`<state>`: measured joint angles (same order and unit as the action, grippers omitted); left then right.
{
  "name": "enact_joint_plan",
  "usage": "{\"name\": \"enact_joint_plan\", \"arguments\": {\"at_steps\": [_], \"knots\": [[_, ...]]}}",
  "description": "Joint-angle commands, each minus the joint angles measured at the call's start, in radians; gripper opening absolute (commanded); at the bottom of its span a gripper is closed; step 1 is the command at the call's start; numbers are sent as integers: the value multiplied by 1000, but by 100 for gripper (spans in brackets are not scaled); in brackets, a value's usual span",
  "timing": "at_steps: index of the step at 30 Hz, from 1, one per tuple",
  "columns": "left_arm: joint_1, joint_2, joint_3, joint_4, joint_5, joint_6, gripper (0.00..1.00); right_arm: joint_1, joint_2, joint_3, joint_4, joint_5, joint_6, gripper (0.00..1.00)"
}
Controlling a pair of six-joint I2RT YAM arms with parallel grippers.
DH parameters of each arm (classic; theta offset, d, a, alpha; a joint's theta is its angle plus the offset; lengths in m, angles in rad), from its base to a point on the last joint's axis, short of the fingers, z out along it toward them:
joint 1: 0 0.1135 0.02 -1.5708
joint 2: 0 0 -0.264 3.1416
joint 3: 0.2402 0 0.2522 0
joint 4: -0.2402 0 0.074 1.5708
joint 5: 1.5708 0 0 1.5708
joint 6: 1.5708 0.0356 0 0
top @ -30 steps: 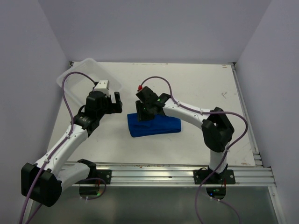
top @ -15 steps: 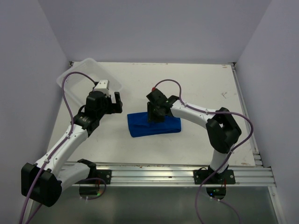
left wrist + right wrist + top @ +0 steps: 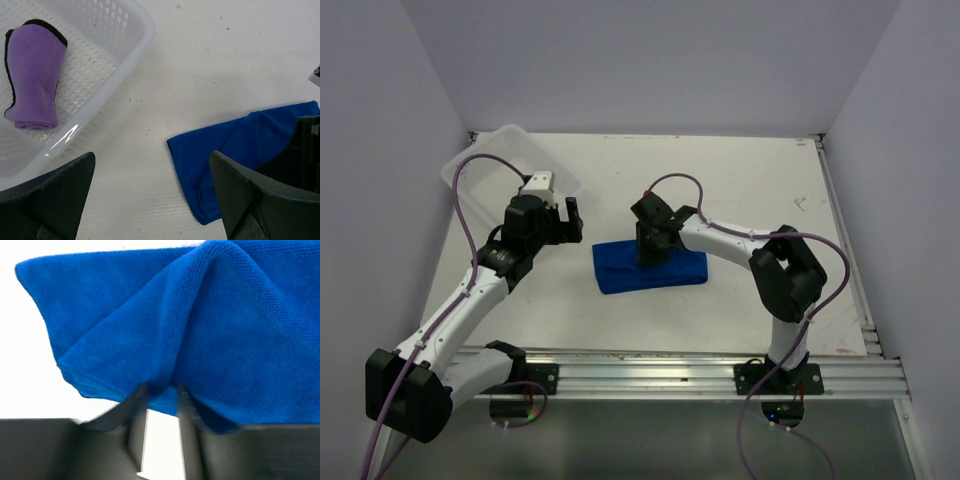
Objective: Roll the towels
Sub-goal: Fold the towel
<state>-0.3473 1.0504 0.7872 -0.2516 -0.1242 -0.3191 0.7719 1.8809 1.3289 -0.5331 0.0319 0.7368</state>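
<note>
Blue towel (image 3: 620, 272), ribbed microfibre folded to a flat strip, lies mid-table (image 3: 740, 180) with its long axis left to right. Its middle is hidden under the right gripper (image 3: 160, 397), whose narrowly set fingers appear to pinch a raised ridge at the hem. Purple towel (image 3: 32, 75), a fleecy, dark-edged loose roll, lies in the perforated white plastic basket (image 3: 127, 47); the left gripper (image 3: 567, 222) hangs spread wide, holding nothing.
</note>
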Motion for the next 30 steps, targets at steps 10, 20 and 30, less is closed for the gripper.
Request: {"name": "enact_joint_plan", "arguments": {"at_steps": [10,20,30], "knots": [[5,-9,-5,28,15,23,100,-3,27,115,13,-15,12,0],[5,-21,-5,26,11,23,100,-5,69,190,30,-27,19,0],[5,-20,-5,28,12,23,100,-2,156,337,22,-76,33,0]]}}
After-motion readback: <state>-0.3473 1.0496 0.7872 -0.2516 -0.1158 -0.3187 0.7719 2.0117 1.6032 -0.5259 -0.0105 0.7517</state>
